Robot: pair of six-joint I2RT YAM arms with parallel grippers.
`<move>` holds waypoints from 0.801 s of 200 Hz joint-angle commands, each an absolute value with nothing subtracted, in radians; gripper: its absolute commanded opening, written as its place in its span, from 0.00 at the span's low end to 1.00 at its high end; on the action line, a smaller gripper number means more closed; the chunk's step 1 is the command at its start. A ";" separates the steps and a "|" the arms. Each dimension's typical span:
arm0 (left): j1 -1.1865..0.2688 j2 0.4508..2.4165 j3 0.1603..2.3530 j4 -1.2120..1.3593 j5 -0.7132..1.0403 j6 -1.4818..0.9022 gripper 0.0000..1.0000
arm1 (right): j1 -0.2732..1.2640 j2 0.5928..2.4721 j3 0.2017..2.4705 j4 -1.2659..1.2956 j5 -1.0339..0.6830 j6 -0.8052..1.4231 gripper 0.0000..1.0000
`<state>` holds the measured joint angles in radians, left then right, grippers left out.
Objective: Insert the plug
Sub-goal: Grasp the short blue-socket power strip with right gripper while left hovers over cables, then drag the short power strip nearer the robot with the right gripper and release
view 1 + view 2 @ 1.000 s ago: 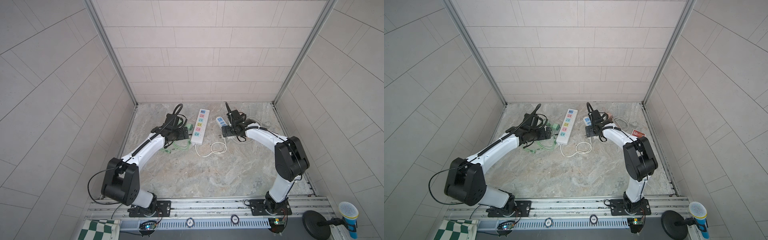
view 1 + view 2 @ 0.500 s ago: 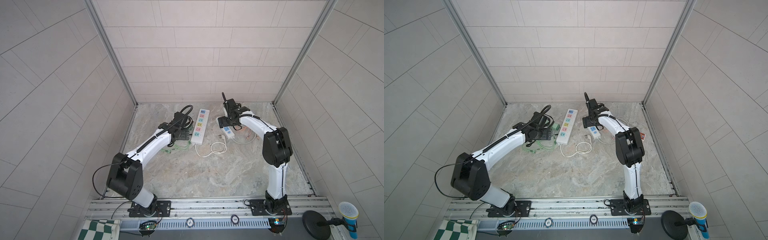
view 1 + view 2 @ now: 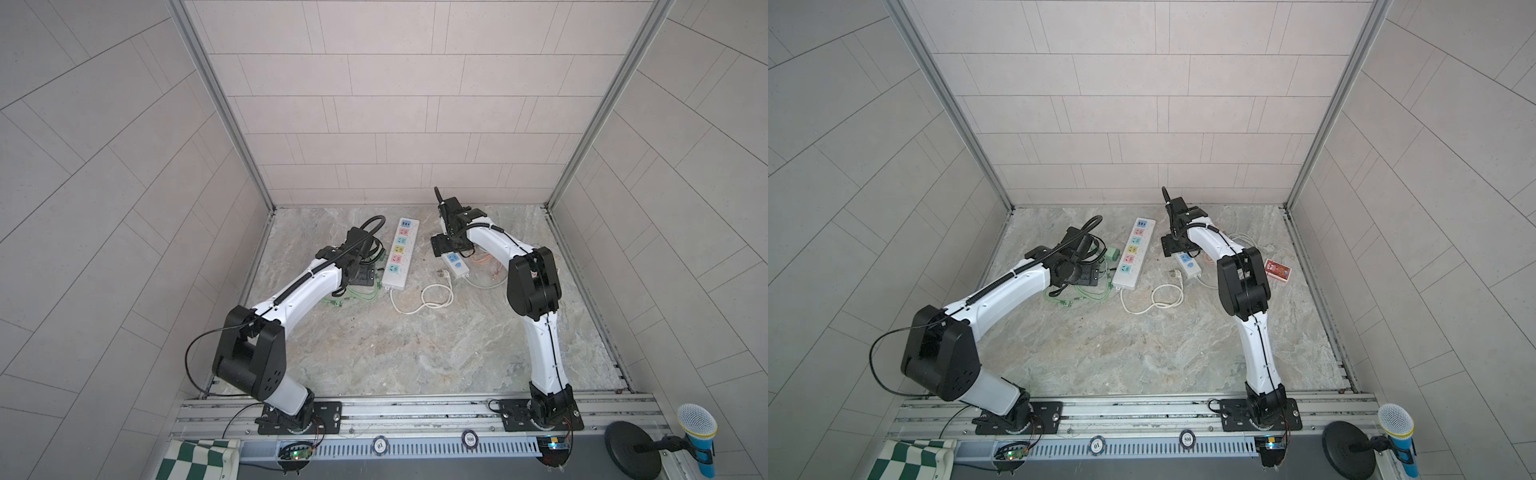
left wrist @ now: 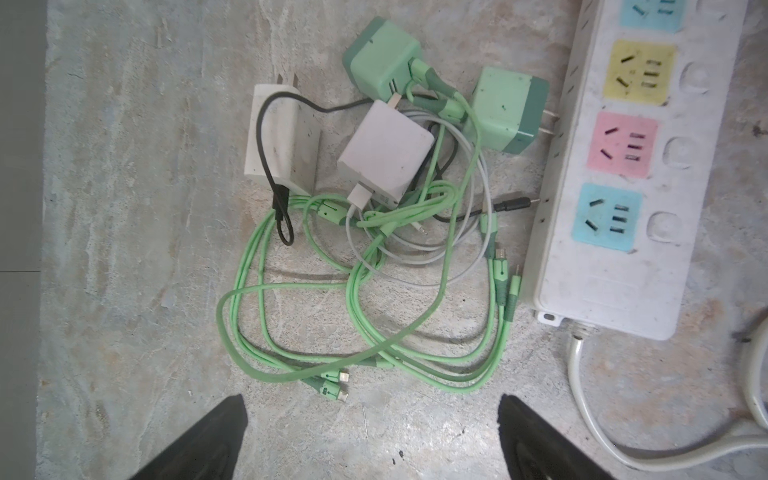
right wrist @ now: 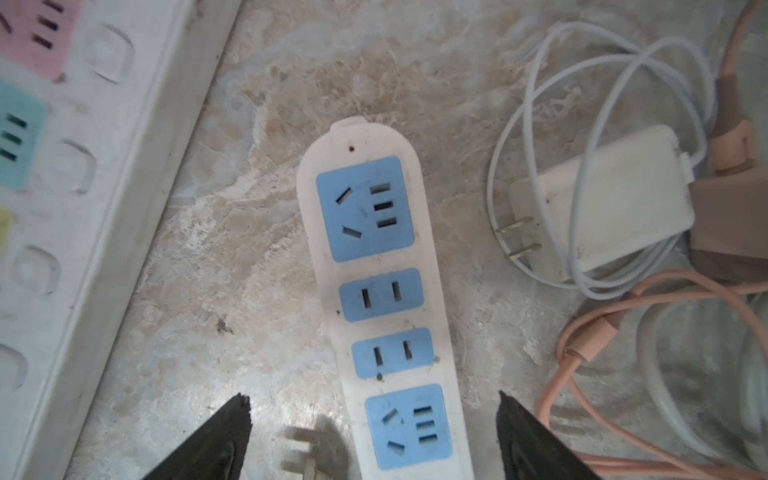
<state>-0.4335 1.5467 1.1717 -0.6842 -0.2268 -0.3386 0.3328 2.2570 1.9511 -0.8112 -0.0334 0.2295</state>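
Since a second ago, the right gripper (image 5: 372, 395) has been shifted along the small blue-socket power strip (image 5: 374, 266); its jaws are spread, with nothing clamped. Approach is judged under way: that strip itself must be straddled and grasped next. The left gripper (image 4: 370, 395) is held agape above green chargers (image 4: 505, 110). No container is seen; visible sockets are empty.
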 commanded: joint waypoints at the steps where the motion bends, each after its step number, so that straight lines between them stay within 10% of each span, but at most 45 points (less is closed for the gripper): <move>1: -0.433 1.529 1.137 -0.683 -0.180 -0.319 1.00 | 0.328 2.292 1.986 -0.862 -0.012 0.228 0.90; 82: -0.433 1.464 1.097 -0.663 -0.150 -0.324 1.00 | 0.300 2.387 2.057 -0.913 -0.001 0.243 0.77; 160: -0.432 1.440 1.079 -0.676 -0.173 -0.350 1.00 | 0.260 2.329 2.064 -0.938 -0.005 0.141 0.21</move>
